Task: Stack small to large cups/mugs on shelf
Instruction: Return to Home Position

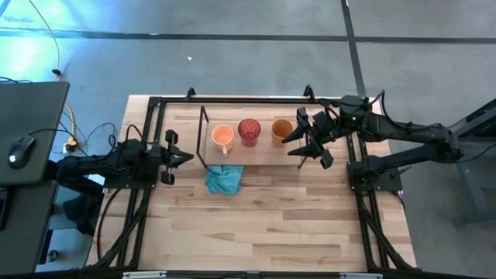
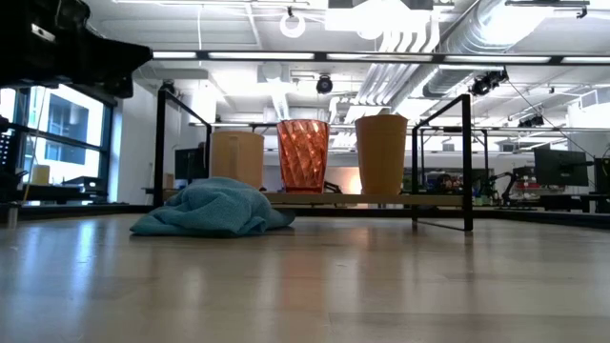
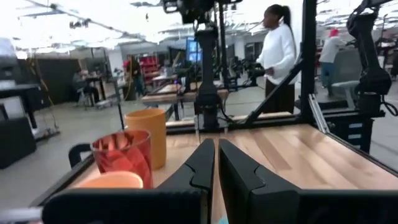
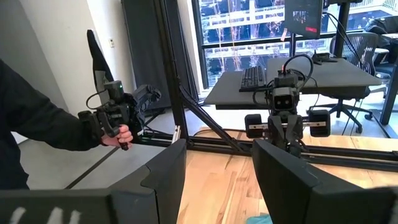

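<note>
Nearest, on the pale butcher-block tabletop (image 2: 381,286), a teal cloth (image 2: 214,210) lies crumpled in soft folds, just in front of the shelf (image 2: 343,199). The shelf's thin black wire frame carries a light wood board whose long axis runs from the left arm's side to the right arm's side. On that board three vessels stand upright in a row, mouths up. A smooth light orange mug (image 1: 222,137) has its handle pointing toward the cloth. A translucent red cup (image 1: 249,130) with a faceted pattern is in the middle, and a plain amber tumbler (image 1: 282,129) is at the right end. The left gripper (image 1: 184,157), fingers pressed nearly together on nothing, points at the shelf from just off its left end. The right gripper (image 1: 308,145) sits near the tumbler, fingers partly open and empty.
</note>
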Controlling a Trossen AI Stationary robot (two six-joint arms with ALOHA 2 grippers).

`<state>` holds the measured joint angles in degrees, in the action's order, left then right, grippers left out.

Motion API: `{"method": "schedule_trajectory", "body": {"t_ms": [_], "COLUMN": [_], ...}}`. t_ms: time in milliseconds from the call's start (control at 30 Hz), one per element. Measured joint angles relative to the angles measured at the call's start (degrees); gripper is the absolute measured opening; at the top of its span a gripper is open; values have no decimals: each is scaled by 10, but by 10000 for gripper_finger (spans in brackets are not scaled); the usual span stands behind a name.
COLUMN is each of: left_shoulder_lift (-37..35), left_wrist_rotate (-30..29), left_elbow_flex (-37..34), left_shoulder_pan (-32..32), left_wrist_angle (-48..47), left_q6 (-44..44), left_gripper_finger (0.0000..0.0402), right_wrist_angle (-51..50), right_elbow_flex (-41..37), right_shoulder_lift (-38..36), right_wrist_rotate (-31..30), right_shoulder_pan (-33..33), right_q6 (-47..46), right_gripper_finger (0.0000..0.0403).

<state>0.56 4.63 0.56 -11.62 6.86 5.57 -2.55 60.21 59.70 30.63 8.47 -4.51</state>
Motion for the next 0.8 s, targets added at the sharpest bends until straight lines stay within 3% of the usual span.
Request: {"method": "schedule_trajectory", "body": {"t_ms": [367, 633, 800], "left_shoulder_lift": [0, 0, 0], "left_wrist_rotate": [-1, 61, 60], "left_elbow_flex": [0, 0, 0], "left_shoulder_pan": [0, 0, 14], "left_wrist_angle": [-28, -12, 10], "left_q6": [-65, -79, -80], "left_gripper_finger": [12, 12, 12], "right_wrist_angle": [-15, -15, -15], "right_elbow_flex": [0, 0, 0], "right_shoulder_lift": [0, 0, 0], "right_wrist_rotate": [0, 1, 12], "right_shoulder_pan": [0, 0, 0], "right_q6": [5, 10, 11], "right_gripper_finger": [177, 177, 177]}}
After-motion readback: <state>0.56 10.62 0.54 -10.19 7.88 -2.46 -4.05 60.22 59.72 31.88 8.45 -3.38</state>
